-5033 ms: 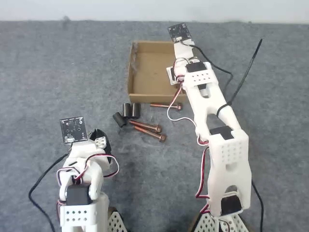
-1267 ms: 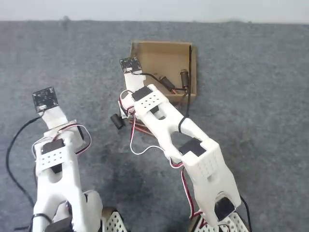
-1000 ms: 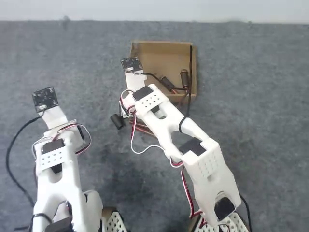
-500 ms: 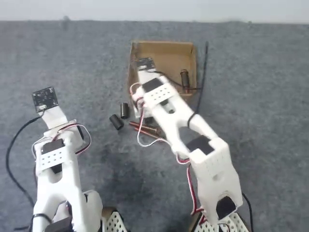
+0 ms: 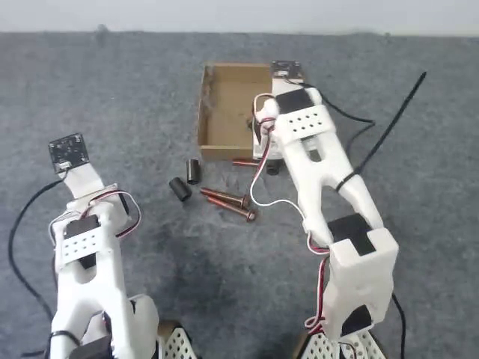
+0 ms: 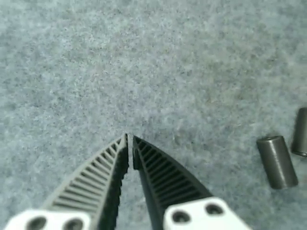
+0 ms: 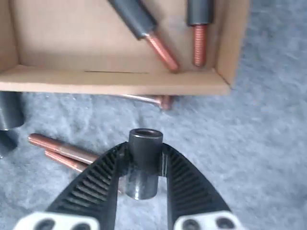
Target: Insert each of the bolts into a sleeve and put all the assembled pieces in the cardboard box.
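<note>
My right arm has swung rightward; my right gripper [image 7: 144,149] clamps a black sleeve [image 7: 144,167] just beneath the cardboard box's [image 5: 203,112] lower right corner, upper centre. My left gripper [image 6: 129,141] is pinched together, empty.

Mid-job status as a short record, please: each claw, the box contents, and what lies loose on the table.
left claw: shut, empty, over the carpet
right claw: shut on a sleeve, in front of the cardboard box
box contents: two assembled pieces
loose bolts: three; one by the box's front wall, two side by side
loose sleeves: two, beside the paired bolts
to do: three bolts not yet sleeved
</note>
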{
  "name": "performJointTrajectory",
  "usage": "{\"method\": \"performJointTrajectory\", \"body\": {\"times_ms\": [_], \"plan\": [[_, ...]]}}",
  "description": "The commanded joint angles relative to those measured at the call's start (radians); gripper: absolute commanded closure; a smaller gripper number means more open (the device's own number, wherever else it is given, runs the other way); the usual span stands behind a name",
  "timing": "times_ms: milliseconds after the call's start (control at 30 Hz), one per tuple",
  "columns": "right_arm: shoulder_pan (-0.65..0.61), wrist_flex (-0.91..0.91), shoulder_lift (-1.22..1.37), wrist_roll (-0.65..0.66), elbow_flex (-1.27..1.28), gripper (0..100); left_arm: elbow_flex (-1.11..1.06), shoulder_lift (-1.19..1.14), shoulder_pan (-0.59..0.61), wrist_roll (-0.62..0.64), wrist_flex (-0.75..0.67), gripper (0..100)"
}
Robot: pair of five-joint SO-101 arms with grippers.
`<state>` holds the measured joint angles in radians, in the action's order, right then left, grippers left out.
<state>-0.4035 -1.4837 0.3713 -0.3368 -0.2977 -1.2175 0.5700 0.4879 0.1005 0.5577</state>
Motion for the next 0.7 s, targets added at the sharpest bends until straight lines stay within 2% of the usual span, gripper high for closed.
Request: {"method": "performJointTrajectory", "body": {"times_ms": [0, 400, 667], "plan": [[0.056, -0.01, -0.107, 0.052, 0.034, 99.1, 0.036, -0.002, -0.003, 0.002, -0.023, 99], [0.222, 0.197, -0.323, 0.061, 0.434, 99.1, 0.036, -0.002, -0.003, 0.002, -0.023, 99], [0.384, 0.383, -0.403, 0.206, 0.729, 98.8, 0.036, -0.002, -0.003, 0.002, -0.021, 99]]}}
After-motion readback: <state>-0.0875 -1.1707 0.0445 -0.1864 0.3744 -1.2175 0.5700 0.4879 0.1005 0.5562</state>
